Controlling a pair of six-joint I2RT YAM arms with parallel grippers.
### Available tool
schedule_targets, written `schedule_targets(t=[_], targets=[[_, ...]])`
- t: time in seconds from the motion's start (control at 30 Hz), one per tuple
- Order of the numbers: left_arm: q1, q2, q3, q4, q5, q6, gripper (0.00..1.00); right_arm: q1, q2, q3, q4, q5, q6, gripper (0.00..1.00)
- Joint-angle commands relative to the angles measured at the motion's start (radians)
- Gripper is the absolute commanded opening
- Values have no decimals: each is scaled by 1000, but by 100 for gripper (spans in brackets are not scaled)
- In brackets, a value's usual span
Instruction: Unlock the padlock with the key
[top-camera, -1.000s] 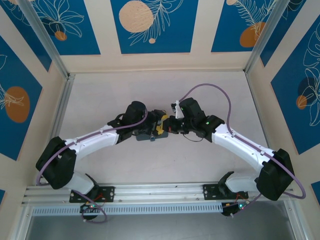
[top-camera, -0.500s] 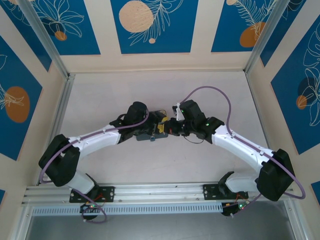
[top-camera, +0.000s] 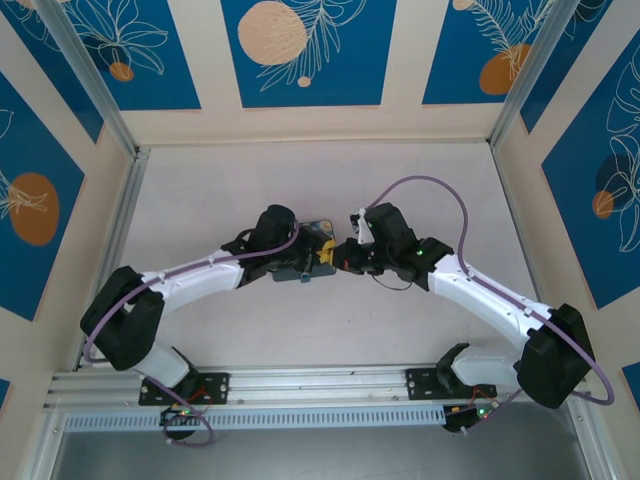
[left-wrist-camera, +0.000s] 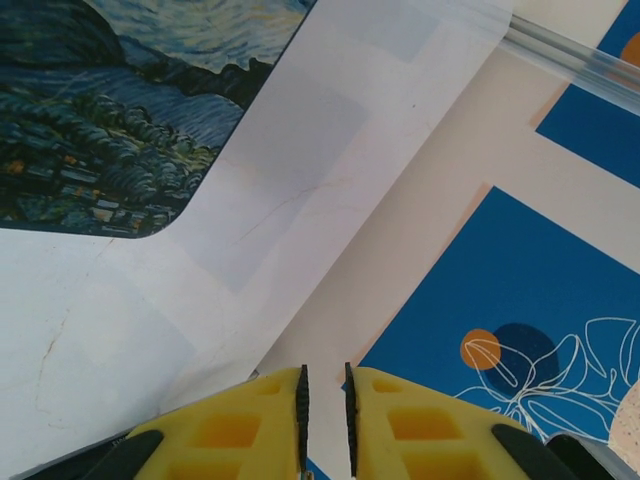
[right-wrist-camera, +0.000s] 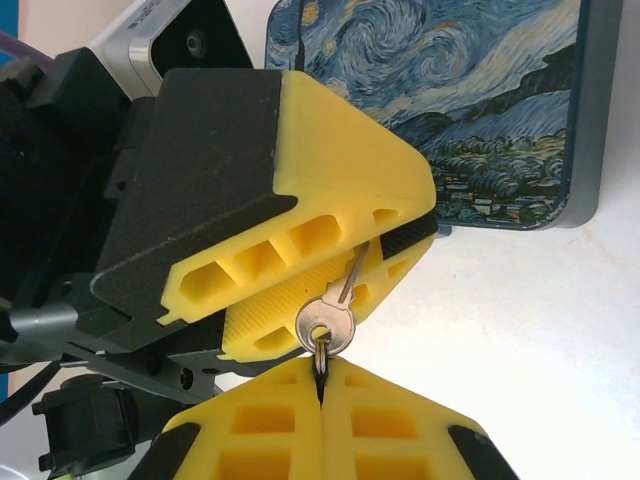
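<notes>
Above the white bench we find the right claw clamped on the ring of the key, whose blade sits between the near-closed jaws of the left claw — presumably a handover, that second grip unconfirmed.

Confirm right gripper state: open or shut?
Shut on the key: the right gripper has its fingers meeting with no gap, pinching the key's lower end.

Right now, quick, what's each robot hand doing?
Left gripper: almost shut around the blade of the key; whether it grips cannot be told.
Right gripper: closed, holding the key by its head.
</notes>
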Motion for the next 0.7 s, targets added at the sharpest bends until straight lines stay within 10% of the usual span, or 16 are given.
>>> schedule_targets(t=[0.0,0.67], targets=[[-10,14,0,6,7,17,14,-8,-28,-17,-5,-1,4,0],[-10,17,11,0,-39,85,0,-48,-36,-48,21,-23,8,0]])
